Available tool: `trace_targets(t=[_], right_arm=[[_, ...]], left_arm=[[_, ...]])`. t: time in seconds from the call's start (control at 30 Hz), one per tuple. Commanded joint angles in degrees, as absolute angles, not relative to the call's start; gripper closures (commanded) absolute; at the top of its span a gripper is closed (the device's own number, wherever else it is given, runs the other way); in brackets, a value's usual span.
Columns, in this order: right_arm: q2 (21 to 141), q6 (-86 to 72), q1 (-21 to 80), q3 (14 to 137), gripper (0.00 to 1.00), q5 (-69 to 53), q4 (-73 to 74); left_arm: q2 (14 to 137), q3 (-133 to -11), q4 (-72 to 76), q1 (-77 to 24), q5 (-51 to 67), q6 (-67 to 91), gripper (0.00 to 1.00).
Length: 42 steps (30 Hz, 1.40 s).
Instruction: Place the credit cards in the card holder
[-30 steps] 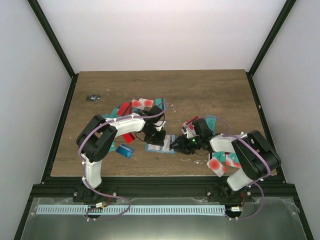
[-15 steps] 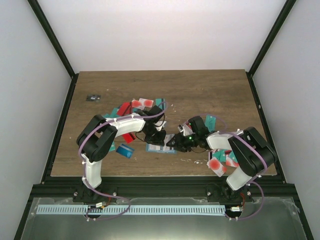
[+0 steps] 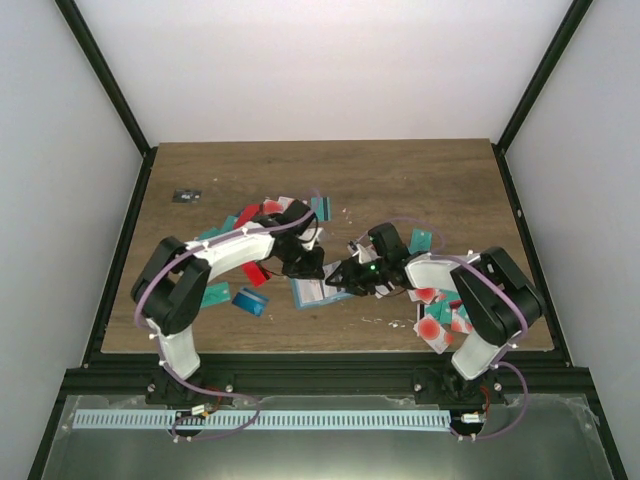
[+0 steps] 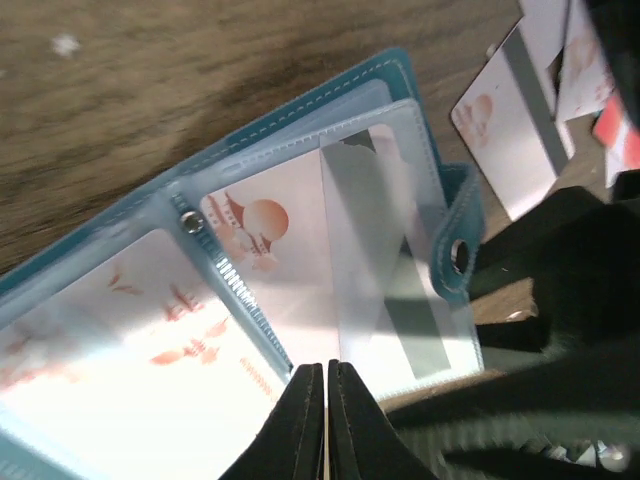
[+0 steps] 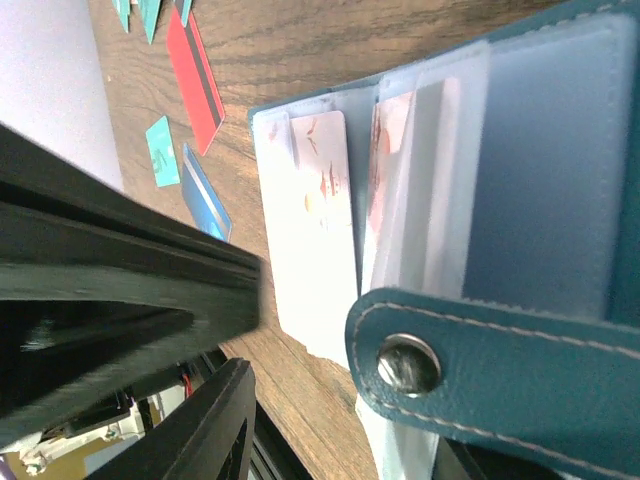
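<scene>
Card holder (image 3: 322,290) lies open on the table (image 3: 420,180), front centre, between both arms. Left tool (image 4: 326,372) is closed, tips together over its clear pockets. Right tool (image 5: 255,330) has its jaws apart beside the snap strap (image 5: 480,370). Credit cards (image 3: 440,325) lie scattered around.

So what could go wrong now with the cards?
The striped card sits crooked in a clear pocket of the card holder, so it might jam or slip back out. The left claw is shut right at the pocket's edge; if it pulls, the holder could slide. The right claw is close to the snap strap and might catch it.
</scene>
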<state>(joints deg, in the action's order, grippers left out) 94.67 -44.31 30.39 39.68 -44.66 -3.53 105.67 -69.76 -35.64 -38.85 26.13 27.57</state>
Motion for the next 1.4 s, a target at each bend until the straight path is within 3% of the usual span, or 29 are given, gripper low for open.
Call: trace_targets(t=[0.0, 0.23, 0.53, 1.03, 1.23, 1.37], right_arm=[[95.87, -41.92, 31.48, 42.73, 0.6, -44.04, -0.3], [96.67, -39.76, 32.77, 46.68, 0.59, -42.74, 4.84], [100.01, -34.53, 37.04, 56.75, 0.5, -34.12, 19.61], [110.98, -29.82, 54.26, 83.01, 0.45, -25.44, 37.21], [108.52, -31.61, 54.87, 79.78, 0.43, -22.68, 35.2], [107.64, -33.13, 54.16, 76.13, 0.43, -27.1, 28.95]], left_arm=[[99.91, -67.16, -35.39, -37.01, 25.57, 30.02, 0.94], [92.57, -61.78, -35.34, -34.94, 24.13, 32.5, 0.93], [82.07, -53.53, -34.97, -33.4, 21.17, 35.54, 0.93], [63.3, -42.43, -39.34, -32.12, 16.61, 41.77, 0.91], [65.95, -40.66, -37.13, -30.6, 15.88, 40.24, 0.9], [71.1, -44.87, -39.03, -28.67, 11.94, 38.09, 0.93]])
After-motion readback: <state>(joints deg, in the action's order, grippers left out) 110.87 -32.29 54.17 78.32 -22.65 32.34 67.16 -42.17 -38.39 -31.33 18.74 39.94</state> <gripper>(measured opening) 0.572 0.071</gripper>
